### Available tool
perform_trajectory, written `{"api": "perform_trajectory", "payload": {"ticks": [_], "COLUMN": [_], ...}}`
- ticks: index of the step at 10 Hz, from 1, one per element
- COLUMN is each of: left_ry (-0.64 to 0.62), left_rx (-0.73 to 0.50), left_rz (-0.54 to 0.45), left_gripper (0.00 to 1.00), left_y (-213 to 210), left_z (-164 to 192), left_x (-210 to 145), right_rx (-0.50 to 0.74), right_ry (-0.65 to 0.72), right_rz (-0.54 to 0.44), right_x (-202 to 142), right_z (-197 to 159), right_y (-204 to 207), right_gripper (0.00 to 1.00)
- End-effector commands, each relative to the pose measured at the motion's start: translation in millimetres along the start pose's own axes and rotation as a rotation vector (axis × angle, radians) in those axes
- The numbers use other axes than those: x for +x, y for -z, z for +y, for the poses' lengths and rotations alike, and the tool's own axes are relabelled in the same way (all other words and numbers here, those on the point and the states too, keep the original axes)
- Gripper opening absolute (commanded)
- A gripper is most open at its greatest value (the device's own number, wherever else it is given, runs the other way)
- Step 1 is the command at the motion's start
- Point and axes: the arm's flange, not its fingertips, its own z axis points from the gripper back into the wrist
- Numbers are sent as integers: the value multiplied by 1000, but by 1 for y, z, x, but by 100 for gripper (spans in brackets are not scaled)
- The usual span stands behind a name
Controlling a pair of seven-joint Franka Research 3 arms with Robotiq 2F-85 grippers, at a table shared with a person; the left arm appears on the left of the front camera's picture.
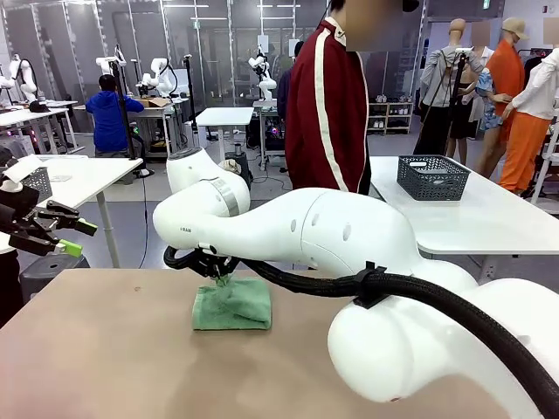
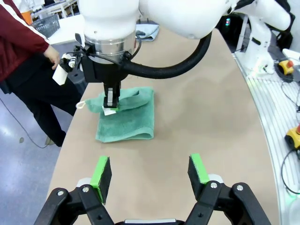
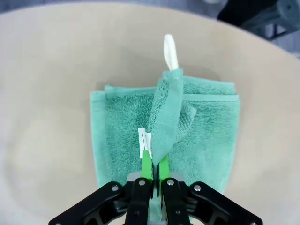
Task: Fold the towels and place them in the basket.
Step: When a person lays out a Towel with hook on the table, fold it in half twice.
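Black-and-green left hand (image 1: 74, 236), far left of the front frame: fingers apart, holding nothing, raised off the tan surface (image 1: 105, 349). Green towel (image 1: 231, 305), lower centre of the frame: folded, lying flat on the surface, one edge drawn upward. Right hand (image 3: 153, 161), directly above the towel: fingers together, clamped on that raised fold beside a small white tag (image 3: 144, 142). Dark grey basket (image 1: 434, 177), upper right: on a white surface (image 1: 489, 218) beside a person (image 1: 327, 105).
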Motion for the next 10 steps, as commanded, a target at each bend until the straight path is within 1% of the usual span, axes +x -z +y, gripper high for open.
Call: {"api": "perform_trajectory", "payload": {"ticks": [1,4,8,9,10], "left_ry": [4,4,4,4,4], "left_rx": [-3,-3,-3,-3,-3], "left_rz": [3,3,3,3,3], "left_gripper": [84,84,84,84,84], "left_y": [-1,-1,-1,-1,-1], "left_z": [-4,-4,-4,-4,-4], "left_x": [1,1,1,1,1], "right_rx": [119,197,211,227,239], "right_ry": [-29,-48,-59,-56,-54], "right_rz": [-10,17,61,76,67], "right_x": [28,22,20,21,20], "right_z": [11,6,7,5,4], "right_y": [-11,-12,0,3,5], "right_gripper": [0,0,0,15,26]}}
